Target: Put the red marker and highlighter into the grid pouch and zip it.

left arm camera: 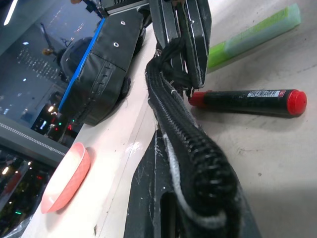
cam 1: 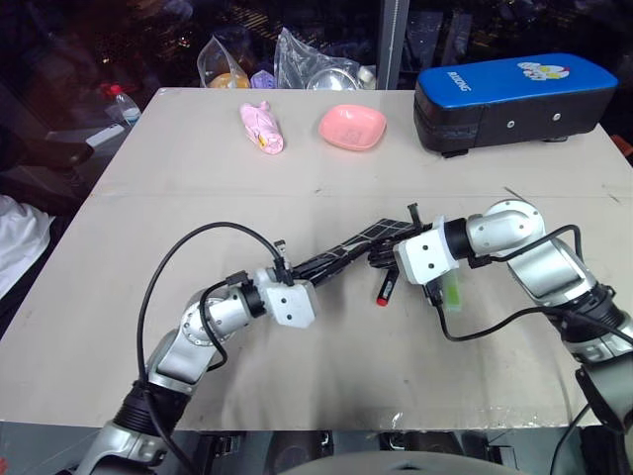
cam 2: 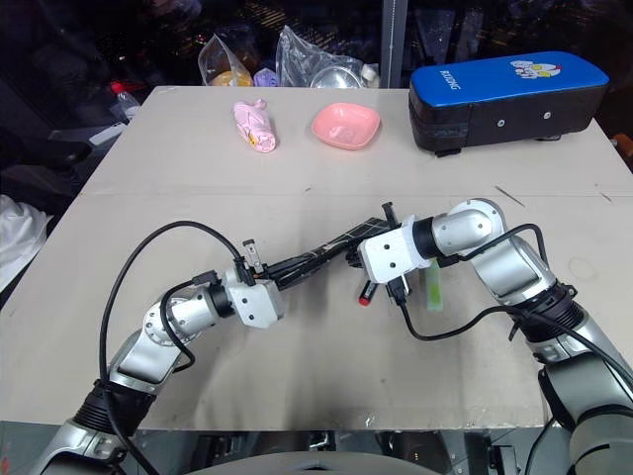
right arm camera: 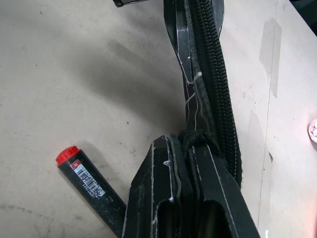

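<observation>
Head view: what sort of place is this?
Probably a lab or workshop test bench: plain beige tabletop with staged props, a pink plastic bowl and a blue-topped black case, dark cluttered surroundings behind.

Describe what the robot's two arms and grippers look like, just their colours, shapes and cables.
Both arms are built of rounded silver-grey metal segments joined by black rings, each ending in a boxy white wrist block. A black cable loops loosely outside each arm. The left gripper and right gripper each have two flat black fingers with scuffed pale edges.
</observation>
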You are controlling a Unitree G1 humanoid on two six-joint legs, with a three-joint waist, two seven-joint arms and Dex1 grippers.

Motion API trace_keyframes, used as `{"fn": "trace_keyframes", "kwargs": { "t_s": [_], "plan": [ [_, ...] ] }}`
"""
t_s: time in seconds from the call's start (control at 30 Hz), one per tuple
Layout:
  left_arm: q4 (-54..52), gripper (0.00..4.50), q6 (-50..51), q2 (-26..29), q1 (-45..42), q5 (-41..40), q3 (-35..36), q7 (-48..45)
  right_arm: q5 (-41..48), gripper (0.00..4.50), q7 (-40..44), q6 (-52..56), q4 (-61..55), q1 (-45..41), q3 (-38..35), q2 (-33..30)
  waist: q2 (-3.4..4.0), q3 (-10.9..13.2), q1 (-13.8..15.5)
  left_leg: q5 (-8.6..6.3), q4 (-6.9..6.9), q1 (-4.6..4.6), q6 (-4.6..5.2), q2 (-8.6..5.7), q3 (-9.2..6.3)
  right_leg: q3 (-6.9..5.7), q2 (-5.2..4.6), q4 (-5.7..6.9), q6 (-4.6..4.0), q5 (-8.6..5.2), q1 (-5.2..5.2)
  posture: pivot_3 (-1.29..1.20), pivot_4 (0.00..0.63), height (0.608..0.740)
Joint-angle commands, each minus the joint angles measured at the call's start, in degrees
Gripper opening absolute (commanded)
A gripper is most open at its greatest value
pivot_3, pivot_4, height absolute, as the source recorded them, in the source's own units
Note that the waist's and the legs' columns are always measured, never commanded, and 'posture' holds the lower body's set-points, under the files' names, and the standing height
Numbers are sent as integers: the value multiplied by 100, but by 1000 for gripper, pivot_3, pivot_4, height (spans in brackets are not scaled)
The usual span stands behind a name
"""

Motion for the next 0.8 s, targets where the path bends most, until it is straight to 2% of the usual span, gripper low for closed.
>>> {"fn": "trace_keyframes", "kwargs": {
  "t_s": [0.03, 0.8],
  "plan": [
    [-121, 33, -52, -87, -63, 9, -63, 15, 19, 0, 69, -147, -282, -103, 36, 101, 0, 0, 0, 0, 0, 0, 0, 0, 0, 0, 0, 0, 0, 0, 0, 0, 150, 740],
    [-54, 33, 24, -210, -129, 90, -134, 0, -163, 0, 297, -303, -448, -157, 319, 507, 0, 0, 2, 0, 5, 0, 0, -2, 2, 0, 2, 7, 0, 0, -1, 0, 150, 740]
  ]
}}
